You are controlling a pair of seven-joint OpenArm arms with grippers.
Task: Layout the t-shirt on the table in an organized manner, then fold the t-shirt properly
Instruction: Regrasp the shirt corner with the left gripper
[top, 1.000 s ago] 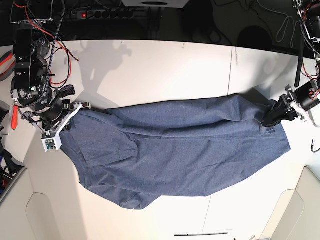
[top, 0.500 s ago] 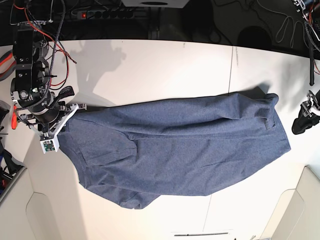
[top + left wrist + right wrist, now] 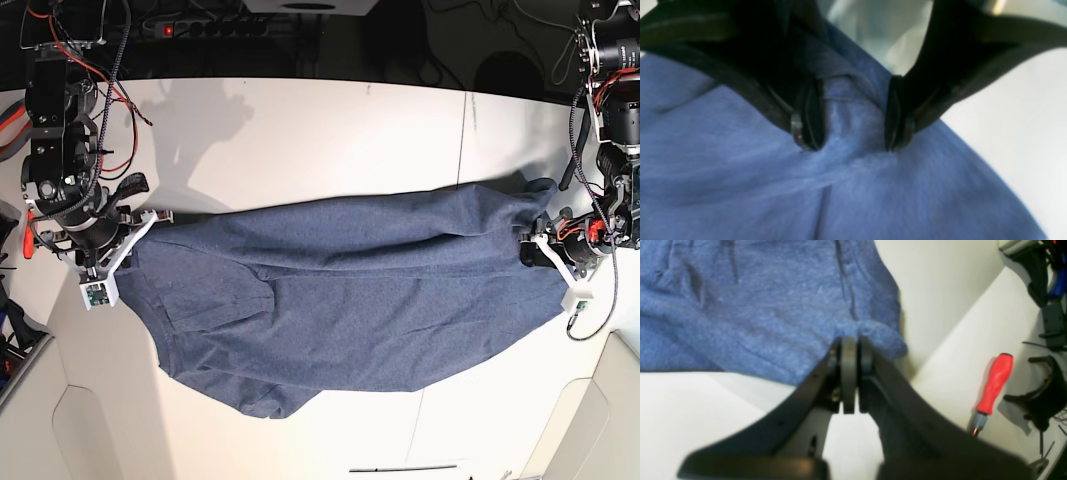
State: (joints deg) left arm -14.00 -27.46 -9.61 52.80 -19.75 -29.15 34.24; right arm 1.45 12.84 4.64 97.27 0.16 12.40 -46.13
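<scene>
The navy-blue t-shirt lies stretched left to right across the off-white table, plain side up; no lettering shows. My right gripper is at the shirt's left end. In the right wrist view it is shut, pinching the shirt's edge. My left gripper is at the shirt's right end. In the left wrist view it is open, its fingertips pressed down on the cloth with a raised fold between them.
A red-handled screwdriver lies beside my right arm, off the shirt. Raised white panels stand at the front corners. A thin dark seam crosses the table. Cables and a power strip lie behind the far edge.
My left gripper let go of the shirt's right end, drew off to the right, and has now come back down onto that end, open. My right gripper keeps its hold.
</scene>
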